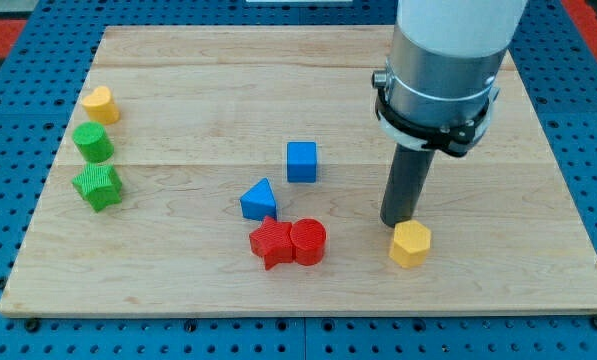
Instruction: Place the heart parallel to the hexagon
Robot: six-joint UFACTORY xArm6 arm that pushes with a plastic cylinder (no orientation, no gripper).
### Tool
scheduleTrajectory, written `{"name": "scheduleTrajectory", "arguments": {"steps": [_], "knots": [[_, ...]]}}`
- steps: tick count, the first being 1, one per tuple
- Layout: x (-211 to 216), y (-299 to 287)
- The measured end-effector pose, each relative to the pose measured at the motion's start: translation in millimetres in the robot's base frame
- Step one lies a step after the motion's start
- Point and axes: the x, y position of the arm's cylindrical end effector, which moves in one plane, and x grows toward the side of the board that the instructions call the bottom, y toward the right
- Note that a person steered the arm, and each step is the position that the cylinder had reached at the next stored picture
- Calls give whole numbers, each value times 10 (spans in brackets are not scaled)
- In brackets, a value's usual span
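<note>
The yellow heart (100, 102) sits at the far left of the wooden board (178, 280), about a third of the way down from its top edge. The yellow hexagon (410, 243) lies at the lower right. My tip (395, 222) is down on the board just above and left of the hexagon, touching or almost touching its upper left edge. The heart is far to the left of my tip.
Below the heart are a green cylinder (93, 142) and a green star (98, 186). Mid-board are a blue cube (301, 161), a blue triangle (259, 199), a red star (271, 242) and a red cylinder (308, 241) touching it. A blue pegboard (8, 120) surrounds the board.
</note>
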Motion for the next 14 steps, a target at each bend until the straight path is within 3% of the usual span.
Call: {"name": "scheduleTrajectory", "arguments": {"steps": [1, 3, 4, 5, 6, 7, 8, 9, 10, 11, 12, 14], "knots": [[44, -73], [-1526, -1105], [-1863, -1825], [-1904, -2903], [-2378, -3515], [-2475, -4012], [-1889, -3939], [-1644, -3478], [-1686, -2433], [-1549, -2281], [-1312, -2583], [-1511, -1291]]}}
